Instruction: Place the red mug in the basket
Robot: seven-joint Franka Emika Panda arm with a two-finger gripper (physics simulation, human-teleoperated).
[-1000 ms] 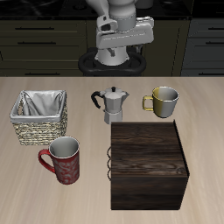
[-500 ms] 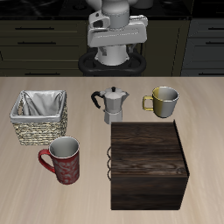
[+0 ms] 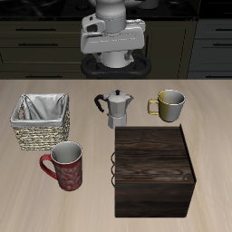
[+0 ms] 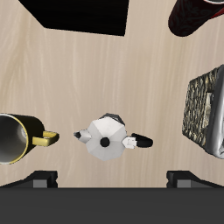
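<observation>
The red mug (image 3: 65, 166) stands upright near the table's front edge, its handle pointing away from the dark box. It shows partly at the edge of the wrist view (image 4: 197, 13). The basket (image 3: 41, 120) sits just behind the mug, with only its cloth lining inside; part of it also shows in the wrist view (image 4: 208, 109). My gripper (image 3: 111, 47) hangs high above the table's back edge, far from both. In the wrist view its fingertips (image 4: 39, 179) stand wide apart with nothing between them.
A silver moka pot (image 3: 114, 109) stands mid-table, directly below the gripper in the wrist view (image 4: 105, 136). A yellow-gold mug (image 3: 169, 105) stands beside it. A dark wooden box (image 3: 154, 170) sits toward the front, beside the red mug.
The arm has shifted sideways toward the basket's side and slightly down and forward. Nothing on the table has moved.
</observation>
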